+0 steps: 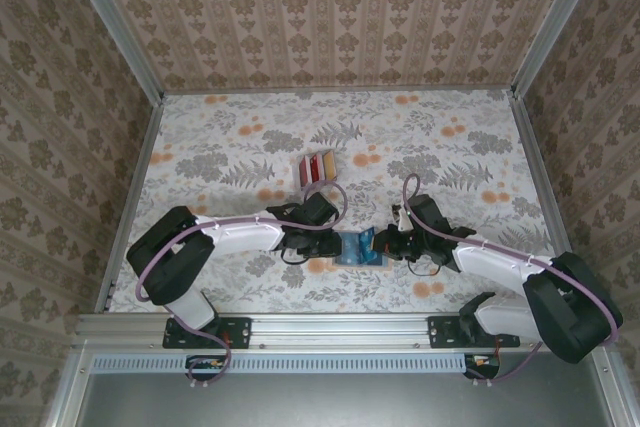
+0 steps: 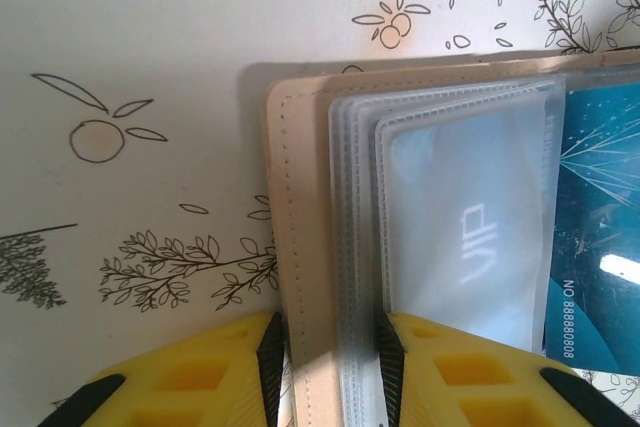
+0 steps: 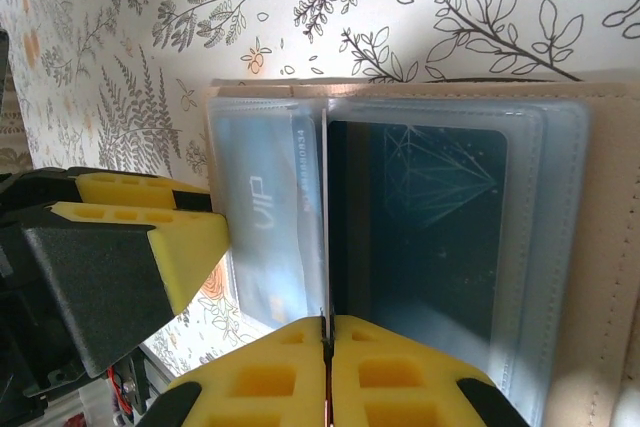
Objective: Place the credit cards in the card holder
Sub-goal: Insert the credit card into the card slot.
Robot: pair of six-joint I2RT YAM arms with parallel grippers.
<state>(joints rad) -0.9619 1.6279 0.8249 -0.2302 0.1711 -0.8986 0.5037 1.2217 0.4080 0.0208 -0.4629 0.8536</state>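
Observation:
The card holder [image 1: 347, 250] lies open on the flowered table between both grippers, its tan cover [image 2: 300, 207] under clear sleeves [image 2: 460, 227]. A pale card marked VIP [image 3: 262, 217] sits in one sleeve. A blue card with a diamond pattern [image 3: 420, 237] lies on the other half. My left gripper [image 2: 330, 342] is shut on the holder's left edge, cover and sleeves together. My right gripper [image 3: 326, 319] is shut on a thin credit card [image 3: 325, 217] seen edge-on, standing upright over the holder's middle. In the top view the left gripper [image 1: 322, 244] and the right gripper [image 1: 388, 243] flank the holder.
A small pale rack [image 1: 318, 168] with red and tan cards upright in it stands behind the holder, mid-table. Patterned walls enclose the table on three sides. A metal rail [image 1: 330, 327] runs along the near edge by the arm bases.

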